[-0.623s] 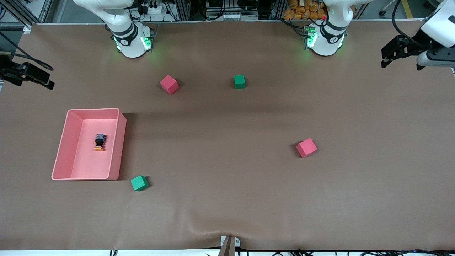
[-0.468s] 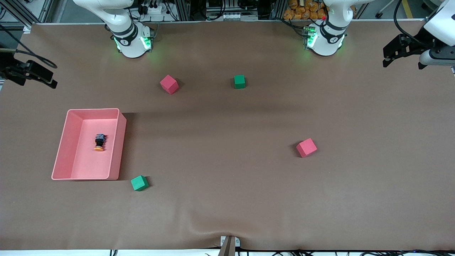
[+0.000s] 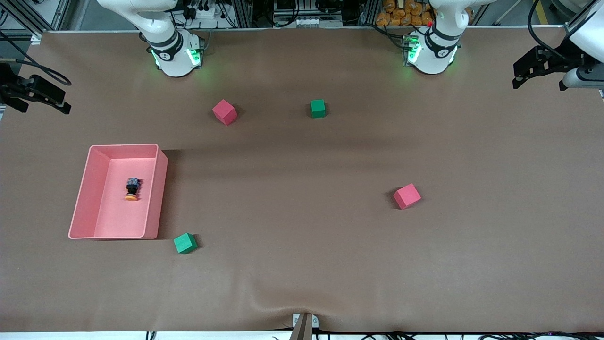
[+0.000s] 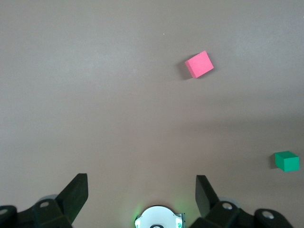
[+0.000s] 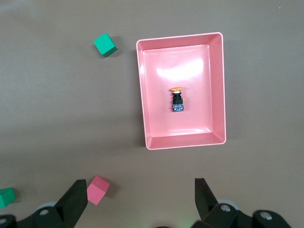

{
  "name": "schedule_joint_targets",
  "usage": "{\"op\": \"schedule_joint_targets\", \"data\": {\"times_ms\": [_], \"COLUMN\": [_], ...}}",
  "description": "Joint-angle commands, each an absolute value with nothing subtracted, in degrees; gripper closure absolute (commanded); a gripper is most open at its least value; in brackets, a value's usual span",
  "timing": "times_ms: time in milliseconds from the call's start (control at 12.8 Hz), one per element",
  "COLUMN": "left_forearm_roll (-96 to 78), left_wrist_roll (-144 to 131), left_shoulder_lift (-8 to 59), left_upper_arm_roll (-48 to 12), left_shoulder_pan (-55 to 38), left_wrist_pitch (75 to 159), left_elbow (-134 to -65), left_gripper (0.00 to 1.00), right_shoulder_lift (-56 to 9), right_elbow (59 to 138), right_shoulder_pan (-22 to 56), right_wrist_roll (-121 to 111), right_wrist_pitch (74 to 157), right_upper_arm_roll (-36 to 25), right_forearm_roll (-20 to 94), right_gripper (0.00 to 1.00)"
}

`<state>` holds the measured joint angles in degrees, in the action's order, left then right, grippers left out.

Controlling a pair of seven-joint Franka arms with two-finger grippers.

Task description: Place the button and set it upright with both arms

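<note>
The button [image 3: 131,189] lies on its side in a pink tray [image 3: 159,189] toward the right arm's end of the table, with its orange cap pointing at the front camera. It also shows in the right wrist view [image 5: 177,99], inside the tray [image 5: 142,95]. My right gripper [image 3: 35,96] hangs open and empty high over the table's edge at the right arm's end; its open jaws show in the right wrist view [image 5: 141,197]. My left gripper [image 3: 535,68] is open and empty high over the left arm's end; it shows in the left wrist view [image 4: 141,194].
Two red cubes [image 3: 224,112] [image 3: 406,196] and two green cubes [image 3: 318,108] [image 3: 185,243] lie scattered on the brown table. One green cube sits just beside the tray's corner nearest the front camera. The arm bases [image 3: 174,54] [image 3: 432,52] stand along the table's edge farthest from the front camera.
Both grippers have drifted slightly, the left one a little farther toward its end of the table. The button and the cubes have not moved.
</note>
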<state>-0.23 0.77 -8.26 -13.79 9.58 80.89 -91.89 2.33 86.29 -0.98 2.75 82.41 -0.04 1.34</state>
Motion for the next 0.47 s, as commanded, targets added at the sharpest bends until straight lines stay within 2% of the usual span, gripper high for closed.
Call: {"op": "schedule_joint_targets", "data": {"times_ms": [0,234,390], "left_forearm_roll": [-1.14,-1.23,-1.23], "left_wrist_roll": [1.76,1.93,1.93], "left_shoulder_lift": [-7.82,-7.74,-7.56], "left_upper_arm_roll": [-13.97,-14.06,-14.24], "left_shoulder_pan": [10.11,10.11,10.02], "left_wrist_pitch": [79.72,79.72,79.8], "left_elbow": [-91.14,-91.93,-92.11], "left_gripper": [0.0,0.0,0.0], "right_shoulder_lift": [2.47,-3.14,-9.9], "right_elbow": [87.89,87.62,87.01], "right_shoulder_pan": [-1.58,-2.46,-4.3], "right_wrist_roll": [1.84,1.67,1.32], "right_wrist_pitch": [83.06,82.53,83.49], "right_upper_arm_roll": [0.0,-0.09,-0.17], "right_forearm_roll": [1.32,1.32,2.19], "right_gripper": [0.0,0.0,0.0]}}
